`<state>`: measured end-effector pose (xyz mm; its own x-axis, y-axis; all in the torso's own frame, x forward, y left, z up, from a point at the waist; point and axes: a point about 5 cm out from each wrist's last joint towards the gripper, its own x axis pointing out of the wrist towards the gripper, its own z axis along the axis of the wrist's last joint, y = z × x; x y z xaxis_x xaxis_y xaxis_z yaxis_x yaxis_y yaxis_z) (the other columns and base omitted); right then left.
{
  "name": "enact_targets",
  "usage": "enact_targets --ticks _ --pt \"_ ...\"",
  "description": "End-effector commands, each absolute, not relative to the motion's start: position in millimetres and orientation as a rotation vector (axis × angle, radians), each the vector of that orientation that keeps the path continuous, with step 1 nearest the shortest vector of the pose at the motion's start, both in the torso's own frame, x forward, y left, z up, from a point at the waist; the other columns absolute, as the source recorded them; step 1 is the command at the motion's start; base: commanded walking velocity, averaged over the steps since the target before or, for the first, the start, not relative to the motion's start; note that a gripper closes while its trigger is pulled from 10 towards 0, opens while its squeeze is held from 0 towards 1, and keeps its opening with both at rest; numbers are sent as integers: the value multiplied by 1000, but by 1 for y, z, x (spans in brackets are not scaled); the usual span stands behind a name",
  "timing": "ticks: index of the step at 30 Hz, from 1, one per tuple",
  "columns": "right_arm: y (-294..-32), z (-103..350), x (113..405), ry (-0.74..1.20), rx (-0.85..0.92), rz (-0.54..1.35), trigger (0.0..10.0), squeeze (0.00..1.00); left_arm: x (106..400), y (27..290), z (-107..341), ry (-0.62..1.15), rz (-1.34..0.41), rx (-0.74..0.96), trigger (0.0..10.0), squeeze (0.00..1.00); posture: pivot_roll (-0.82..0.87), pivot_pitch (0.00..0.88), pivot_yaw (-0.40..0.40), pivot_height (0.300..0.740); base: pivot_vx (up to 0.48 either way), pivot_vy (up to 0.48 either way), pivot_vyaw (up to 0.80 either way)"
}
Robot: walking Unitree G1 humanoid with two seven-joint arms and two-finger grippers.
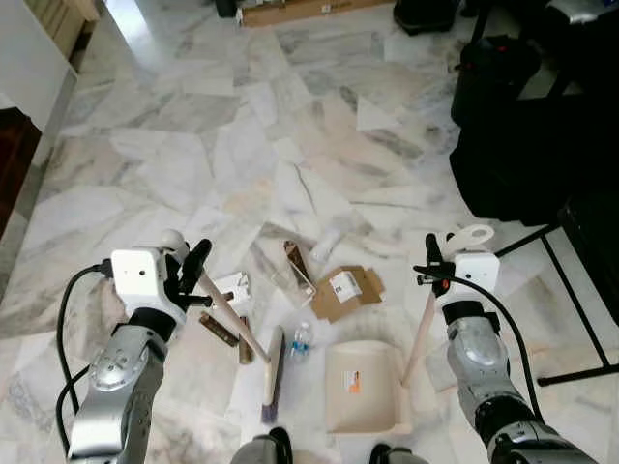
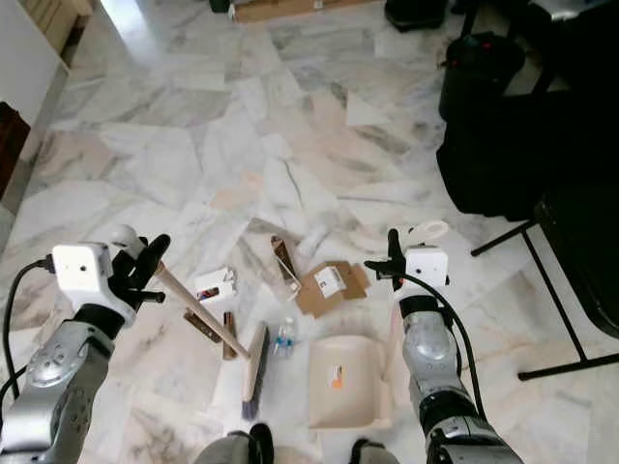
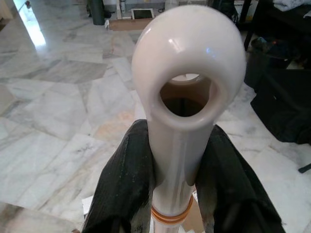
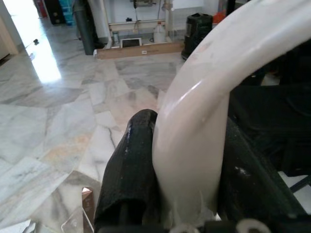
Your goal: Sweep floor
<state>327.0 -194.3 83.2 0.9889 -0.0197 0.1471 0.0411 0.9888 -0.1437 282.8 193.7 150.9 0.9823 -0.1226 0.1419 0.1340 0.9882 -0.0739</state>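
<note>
My left gripper (image 1: 193, 275) is shut on the pale handle of a broom (image 1: 232, 314). The handle slants down to the broom's head (image 1: 274, 377), which rests on the marble floor. In the left wrist view the black fingers (image 3: 124, 189) clamp the handle's looped end (image 3: 187, 97). My right gripper (image 1: 432, 266) is shut on the upright handle (image 1: 423, 329) of a cream dustpan (image 1: 363, 387) that sits on the floor beside the broom head. Litter lies just beyond them: a cardboard piece (image 1: 345, 290), a small bottle (image 1: 301, 340), a white box (image 1: 235, 288) and a clear plastic wrapper (image 1: 295, 275).
Black bags (image 1: 522, 126) are piled at the right, with a black stand's legs (image 1: 571, 300) on the floor below them. A long cardboard box (image 1: 300, 10) lies at the far end. A white wall (image 1: 29, 58) and dark furniture (image 1: 14, 155) line the left.
</note>
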Motion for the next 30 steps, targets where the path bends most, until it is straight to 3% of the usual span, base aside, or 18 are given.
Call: enact_targets --ticks 1,10,19,30 --pt "-199 44 305 37 -140 -44 10000 0 288 198 148 -147 -121 -104 10000 0 142 336 125 740 0 0 0" --pt "-201 40 300 39 -142 -40 10000 0 306 185 144 -132 -175 -171 10000 0 134 365 115 740 0 0 0" --pt "-197 36 296 50 -141 -30 10000 0 305 171 138 -57 -357 -265 10000 0 142 375 116 740 0 0 0" --pt "-195 37 298 48 -135 -34 10000 0 305 165 156 -86 -445 -413 10000 0 143 358 116 740 0 0 0"
